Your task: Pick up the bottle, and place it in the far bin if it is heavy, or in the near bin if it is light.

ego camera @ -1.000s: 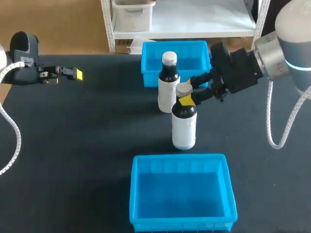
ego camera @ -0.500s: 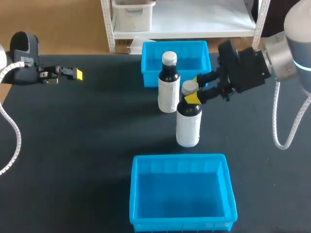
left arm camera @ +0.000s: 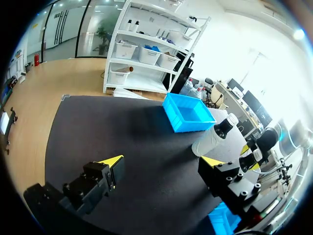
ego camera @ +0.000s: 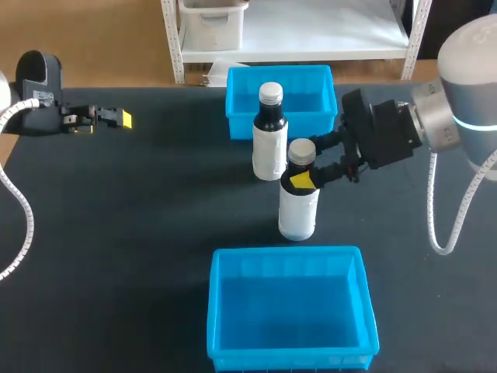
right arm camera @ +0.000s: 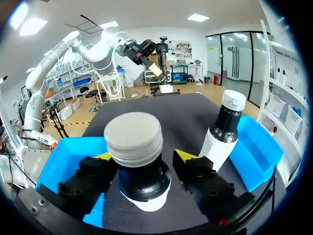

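Black table (ego camera: 116, 233): bottle (ego camera: 297, 211) loose in right gripper (ego camera: 304, 162), now leftward; left gripper (ego camera: 122, 118) open.

**No legible print**

We can read no text, number or sign anywhere on the table. The white labels on the nearer bottle (ego camera: 297, 214) and the farther bottle (ego camera: 269, 159) show us no print that we can make out.

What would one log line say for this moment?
right claw: opening around front bottle at neck | left claw: open, apart | front bottle: upright between far bin and near bin | second bottle: beside far bin
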Controlling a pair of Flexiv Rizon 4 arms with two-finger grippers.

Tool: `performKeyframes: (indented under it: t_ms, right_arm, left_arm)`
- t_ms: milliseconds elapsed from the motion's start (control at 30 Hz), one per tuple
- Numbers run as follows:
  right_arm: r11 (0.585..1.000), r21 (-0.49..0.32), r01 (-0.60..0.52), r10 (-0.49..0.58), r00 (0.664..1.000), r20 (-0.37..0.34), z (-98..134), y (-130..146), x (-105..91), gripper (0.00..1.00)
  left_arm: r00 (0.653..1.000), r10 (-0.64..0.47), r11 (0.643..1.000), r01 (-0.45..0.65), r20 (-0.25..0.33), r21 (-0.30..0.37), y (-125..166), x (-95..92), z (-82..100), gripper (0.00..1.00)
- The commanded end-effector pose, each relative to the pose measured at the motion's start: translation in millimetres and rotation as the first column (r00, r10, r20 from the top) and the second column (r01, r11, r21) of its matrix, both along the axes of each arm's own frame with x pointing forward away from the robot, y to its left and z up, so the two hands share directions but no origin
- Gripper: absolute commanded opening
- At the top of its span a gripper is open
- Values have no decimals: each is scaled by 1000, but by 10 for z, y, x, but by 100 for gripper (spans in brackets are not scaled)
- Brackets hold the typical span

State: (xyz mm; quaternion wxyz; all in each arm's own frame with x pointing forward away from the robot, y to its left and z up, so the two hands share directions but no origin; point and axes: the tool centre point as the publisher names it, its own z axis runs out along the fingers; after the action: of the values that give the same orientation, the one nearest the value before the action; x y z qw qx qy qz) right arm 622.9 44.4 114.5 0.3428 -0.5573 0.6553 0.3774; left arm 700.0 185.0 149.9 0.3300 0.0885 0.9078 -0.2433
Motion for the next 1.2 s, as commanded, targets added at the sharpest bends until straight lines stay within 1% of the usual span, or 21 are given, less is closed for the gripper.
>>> performKeyframes:
  t_ms: [33, 400, 433, 467, 567, 633, 700, 767, 900, 1033, 1067, 1200]
  right_arm:
    - [1000, 2, -2, 2, 1000, -6, -7, 7, 11, 100]
    - [1000, 25, 2, -2, 1000, -7, 67, 64, -20, 100]
    - [1000, 27, 3, -2, 1000, -7, 70, 67, -23, 96]
    - [1000, 28, 3, -3, 1000, -8, 71, 69, -25, 87]
    - [1000, 30, 5, -4, 1000, -8, 73, 73, -28, 70]
    - [1000, 31, 6, -6, 1000, -7, 74, 74, -28, 56]
    - [999, 32, 7, -7, 1000, -6, 77, 72, -31, 50]
    - [999, 34, 7, -7, 1000, -6, 81, 69, -34, 47]
    - [999, 38, 9, -9, 1000, -5, 86, 66, -37, 37]
    - [999, 39, 11, -11, 1000, -4, 92, 58, -38, 31]
    - [999, 40, 11, -11, 1000, -3, 97, 56, -38, 29]
    - [999, 40, 11, -11, 1000, 3, 138, 48, -32, 30]
  left_arm:
    - [1000, 0, 1000, 0, 0, 0, 0, 0, 0, 100]
    - [1000, 0, 1000, 0, 0, 0, 0, 0, 0, 100]
    - [1000, 0, 1000, 0, 0, 0, 0, 0, 0, 100]
    - [1000, 0, 1000, 0, 0, 0, 0, 0, 0, 100]
    - [1000, 0, 1000, 0, 0, 0, 0, 0, 0, 100]
    - [1000, 0, 1000, 0, 0, 0, 0, 0, 0, 100]
    - [1000, 0, 1000, 0, 0, 0, 0, 0, 0, 100]
    - [1000, 0, 1000, 0, 0, 0, 0, 0, 0, 100]
    - [1000, 0, 1000, 0, 0, 0, 0, 0, 0, 100]
    - [1000, 0, 1000, 0, 0, 0, 0, 0, 0, 100]
    - [1000, 0, 1000, 0, 0, 0, 0, 0, 0, 100]
    - [1000, 0, 1000, 0, 0, 0, 0, 0, 0, 100]
